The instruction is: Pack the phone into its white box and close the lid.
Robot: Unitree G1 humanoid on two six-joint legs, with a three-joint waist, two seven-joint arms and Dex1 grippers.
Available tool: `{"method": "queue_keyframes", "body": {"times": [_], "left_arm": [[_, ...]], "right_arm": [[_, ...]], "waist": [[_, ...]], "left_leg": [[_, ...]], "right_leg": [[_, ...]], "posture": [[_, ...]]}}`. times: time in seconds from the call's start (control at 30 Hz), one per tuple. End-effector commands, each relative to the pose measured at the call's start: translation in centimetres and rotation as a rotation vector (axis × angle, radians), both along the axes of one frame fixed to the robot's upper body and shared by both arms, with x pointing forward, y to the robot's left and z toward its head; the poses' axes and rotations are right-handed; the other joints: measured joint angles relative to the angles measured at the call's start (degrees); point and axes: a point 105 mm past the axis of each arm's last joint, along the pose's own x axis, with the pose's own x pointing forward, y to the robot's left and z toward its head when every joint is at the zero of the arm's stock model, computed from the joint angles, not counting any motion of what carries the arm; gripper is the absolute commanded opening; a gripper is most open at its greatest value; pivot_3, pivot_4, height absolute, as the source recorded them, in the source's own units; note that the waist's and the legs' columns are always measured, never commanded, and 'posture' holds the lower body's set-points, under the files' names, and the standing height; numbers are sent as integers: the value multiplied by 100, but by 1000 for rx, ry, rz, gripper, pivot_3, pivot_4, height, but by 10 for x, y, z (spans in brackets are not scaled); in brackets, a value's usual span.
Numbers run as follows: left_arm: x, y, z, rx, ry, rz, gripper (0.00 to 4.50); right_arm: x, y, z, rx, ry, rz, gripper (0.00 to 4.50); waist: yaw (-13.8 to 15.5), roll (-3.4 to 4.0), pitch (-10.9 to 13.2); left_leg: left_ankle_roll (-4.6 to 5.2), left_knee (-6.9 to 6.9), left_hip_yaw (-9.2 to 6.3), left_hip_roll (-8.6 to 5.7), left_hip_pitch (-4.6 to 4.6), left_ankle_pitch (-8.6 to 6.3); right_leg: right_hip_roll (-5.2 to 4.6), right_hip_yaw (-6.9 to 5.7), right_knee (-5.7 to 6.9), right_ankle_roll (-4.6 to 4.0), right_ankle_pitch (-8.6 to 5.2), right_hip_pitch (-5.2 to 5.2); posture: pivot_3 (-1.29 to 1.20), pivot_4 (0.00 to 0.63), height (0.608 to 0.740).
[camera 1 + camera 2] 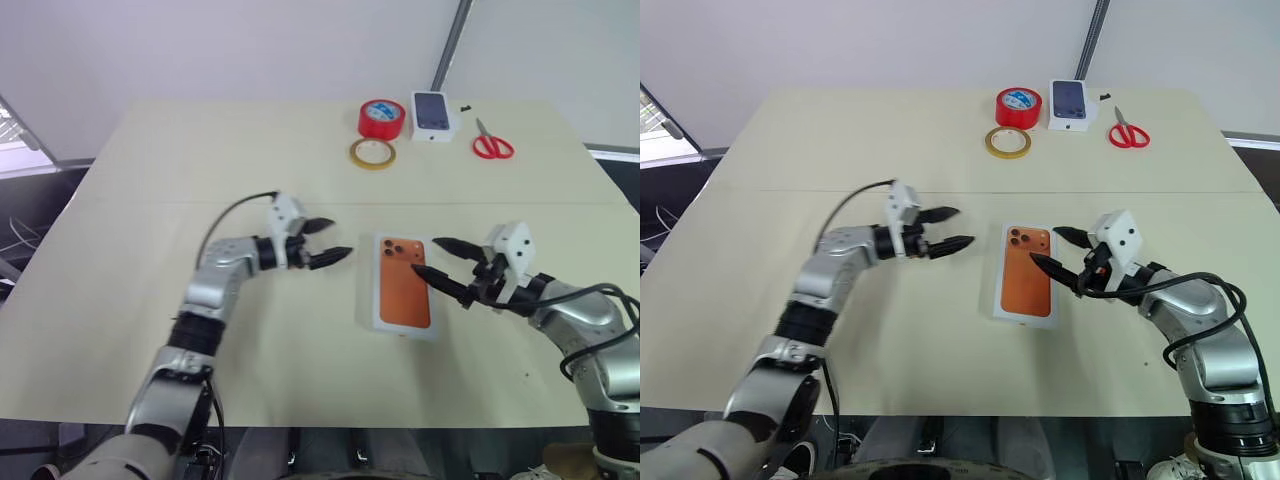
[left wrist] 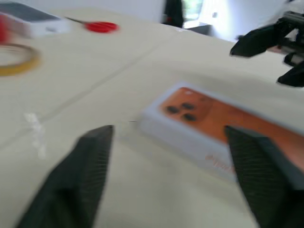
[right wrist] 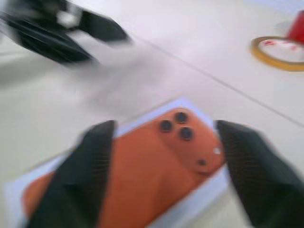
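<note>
An orange phone (image 1: 403, 283) is printed back up on the lid of the closed white box (image 1: 376, 292) at the middle of the table, its camera lenses at the far left corner and a thin white rim showing all round it. My left gripper (image 1: 340, 238) is open, level, a short way left of the box and pointing at it. From the right, my open right gripper (image 1: 424, 255) hovers over the box's far right edge, with one fingertip (image 3: 102, 142) above the orange picture. Neither gripper holds anything. The lid is on the box.
At the table's far side stand a red tape roll (image 1: 381, 118), a yellow tape ring (image 1: 372, 153), a small white box printed with a dark phone (image 1: 433, 115), and red scissors (image 1: 492, 145). Bare tabletop surrounds the box on all sides.
</note>
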Motion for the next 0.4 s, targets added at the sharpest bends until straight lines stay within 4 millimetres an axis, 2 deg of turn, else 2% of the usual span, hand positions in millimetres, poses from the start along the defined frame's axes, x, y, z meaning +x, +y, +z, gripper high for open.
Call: {"method": "queue_keyframes", "body": {"times": [0.03, 0.17, 0.27, 0.4], "left_arm": [[-12, 28, 17, 31, -89, 45, 4500], [-25, 70, 3, 104, -66, 143, 4500], [-33, 93, -6, 117, -35, 206, 4500], [-41, 113, -12, 115, 5, 276, 4500]], "right_arm": [[-7, -11, 14, -40, -59, 35, 4470], [-14, -26, 4, -102, -22, 53, 4470], [-19, -39, -5, -129, 20, 47, 4470], [-20, -51, -5, -127, 39, 23, 4470]], "waist": [[0, 2, 1], [6, 2, 1], [2, 3, 1], [0, 6, 3]], "left_leg": [[1, 0, 0, 0, 0, -1], [3, -1, 0, 0, 1, -2], [4, -1, 0, 0, 1, -3], [5, -3, 0, 1, 1, -4]], "right_leg": [[-1, 0, 0, 0, 0, 0], [-3, 0, -4, -1, 0, 3], [-5, 0, -6, -1, -1, 5], [-6, 0, -7, -2, -1, 4]], "posture": [[0, 150, 740], [0, 150, 740], [0, 150, 740], [0, 150, 740]]}}
